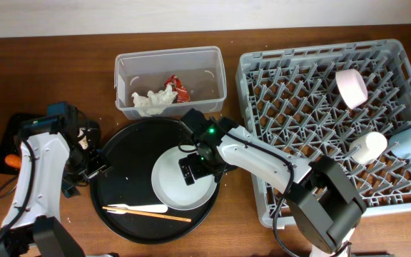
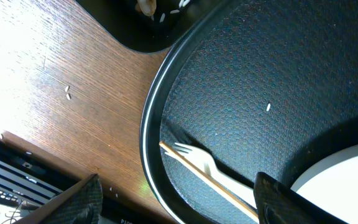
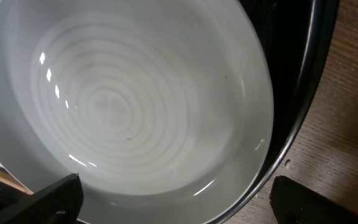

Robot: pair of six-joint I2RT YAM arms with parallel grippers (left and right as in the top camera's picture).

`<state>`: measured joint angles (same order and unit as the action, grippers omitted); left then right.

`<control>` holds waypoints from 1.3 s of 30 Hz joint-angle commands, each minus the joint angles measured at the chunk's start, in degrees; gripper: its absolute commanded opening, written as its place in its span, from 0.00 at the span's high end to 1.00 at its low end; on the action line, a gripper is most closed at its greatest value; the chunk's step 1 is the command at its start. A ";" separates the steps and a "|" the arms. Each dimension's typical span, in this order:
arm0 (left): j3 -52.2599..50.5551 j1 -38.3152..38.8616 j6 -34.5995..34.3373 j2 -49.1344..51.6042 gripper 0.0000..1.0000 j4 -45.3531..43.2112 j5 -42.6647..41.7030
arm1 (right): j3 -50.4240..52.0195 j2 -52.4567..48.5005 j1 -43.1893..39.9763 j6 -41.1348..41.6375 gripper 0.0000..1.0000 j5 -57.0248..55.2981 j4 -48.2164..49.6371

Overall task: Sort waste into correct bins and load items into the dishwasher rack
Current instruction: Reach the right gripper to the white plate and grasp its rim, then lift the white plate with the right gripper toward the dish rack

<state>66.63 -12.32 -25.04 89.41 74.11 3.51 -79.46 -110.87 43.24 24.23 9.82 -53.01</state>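
The white plate [image 1: 177,187] lies on the large round black tray [image 1: 127,153], with the white fork [image 1: 152,208] and a wooden chopstick [image 1: 163,214] beside it at the front. My right gripper [image 1: 198,165] is open low over the plate's far right edge; in its wrist view [image 3: 179,208] the fingers straddle the plate [image 3: 123,106] rim. My left gripper [image 1: 91,168] is open and empty at the round tray's left rim, behind the fork [image 2: 210,168] and chopstick [image 2: 191,167]. The grey rack [image 1: 252,64] holds the pinkish bowl [image 1: 351,87], white cup [image 1: 368,146] and light blue cup [image 1: 410,141].
The clear tub [image 1: 170,56] at the back holds crumpled napkins [image 1: 152,100] and the red wrapper [image 1: 177,87]. The shallow black tray [image 1: 9,132] at far left holds the orange carrot [image 1: 9,162]; its corner [image 2: 135,37] shows a scrap. Rice grains [image 2: 68,93] lie on the wood.
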 commanded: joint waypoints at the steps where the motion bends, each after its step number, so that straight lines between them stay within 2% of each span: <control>1: -0.31 0.17 0.72 0.09 0.23 -0.09 0.83 | 0.57 -1.40 0.63 0.31 0.00 -1.38 0.13; 15: -0.28 0.17 0.70 0.09 0.23 -0.13 0.83 | -3.06 -1.36 0.63 0.07 0.01 0.00 -0.98; 29: -0.28 0.17 0.72 0.09 0.23 -0.13 0.85 | -0.20 -4.00 2.19 0.92 0.00 0.42 2.36; 32: -0.31 0.17 0.70 0.09 0.23 -0.13 0.83 | 1.33 -4.00 2.16 3.17 0.06 -1.75 3.58; 33: -0.28 0.17 0.70 0.09 0.23 -0.15 0.83 | 2.43 -4.00 2.19 3.32 0.12 -1.70 4.90; 34: -0.31 0.17 0.70 0.09 0.23 -0.15 0.83 | 3.67 -4.00 2.19 3.32 0.20 -1.73 5.88; 35: -0.31 0.17 0.72 0.09 0.23 -0.15 0.83 | 4.33 -4.00 2.12 3.32 0.34 -1.75 6.45; 38: -0.31 0.17 0.70 0.09 0.23 -0.13 0.83 | 4.48 -4.00 2.12 3.32 0.56 -2.32 7.43; 39: -0.31 0.17 0.70 0.09 0.23 -0.13 0.83 | 4.48 -4.00 2.12 3.34 0.66 -3.58 7.63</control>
<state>66.63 -12.32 -25.04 89.41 74.08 3.49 -75.77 -114.28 45.06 27.31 8.23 -45.98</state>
